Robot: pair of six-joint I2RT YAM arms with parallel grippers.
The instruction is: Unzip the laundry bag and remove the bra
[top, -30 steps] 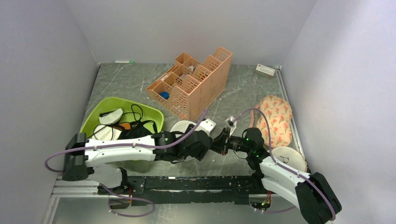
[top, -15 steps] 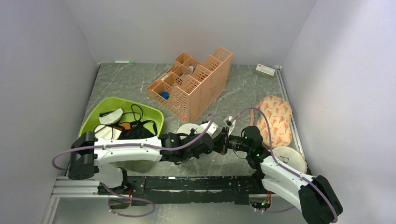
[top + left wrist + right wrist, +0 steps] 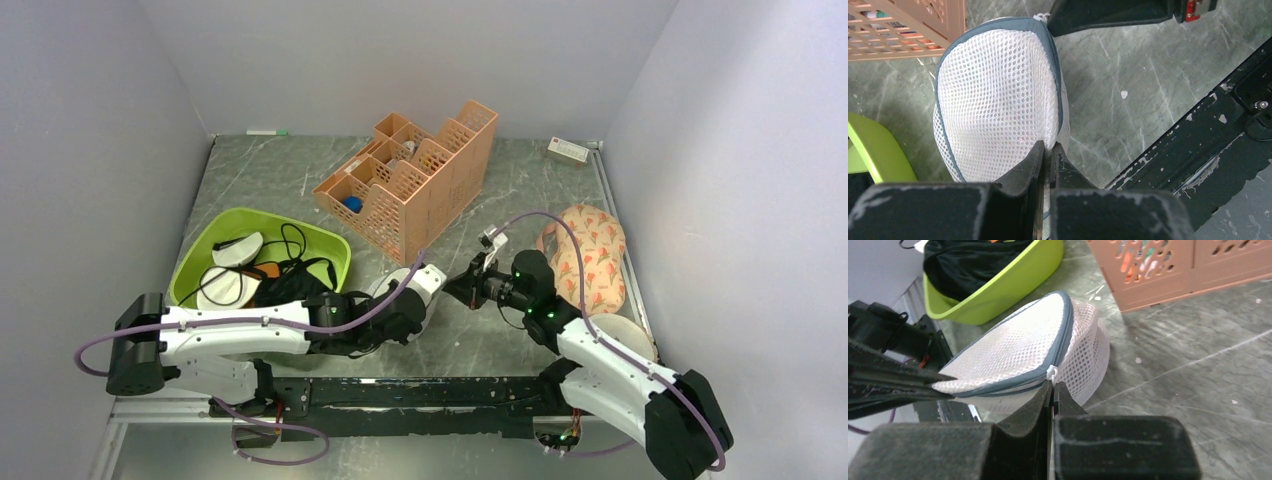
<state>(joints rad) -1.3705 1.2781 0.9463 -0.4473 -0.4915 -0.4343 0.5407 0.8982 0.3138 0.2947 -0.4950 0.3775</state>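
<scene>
The laundry bag [image 3: 998,95] is a white mesh drum with grey-blue zipper trim, tipped on its side between my two grippers. My left gripper [image 3: 1049,146] is shut on a fold of mesh at the bag's near edge. My right gripper [image 3: 1053,385] is shut on the small white zipper pull [image 3: 1051,372] at the rim of the laundry bag [image 3: 1018,350]. In the top view the left gripper [image 3: 418,298] and the right gripper [image 3: 468,289] face each other near the table's front. The bra is hidden; no red shows through the mesh.
A lime green tub [image 3: 205,245] with a black garment and white items sits at the left. An orange slotted organiser [image 3: 410,180] stands behind. A floral cloth [image 3: 592,255] and a beige round pouch [image 3: 622,338] lie at the right. A black rail [image 3: 400,390] runs along the front.
My left gripper closed on the bag's mesh and drew back toward the left. The right gripper, still shut on the zipper pull, moved level away from the front edge.
</scene>
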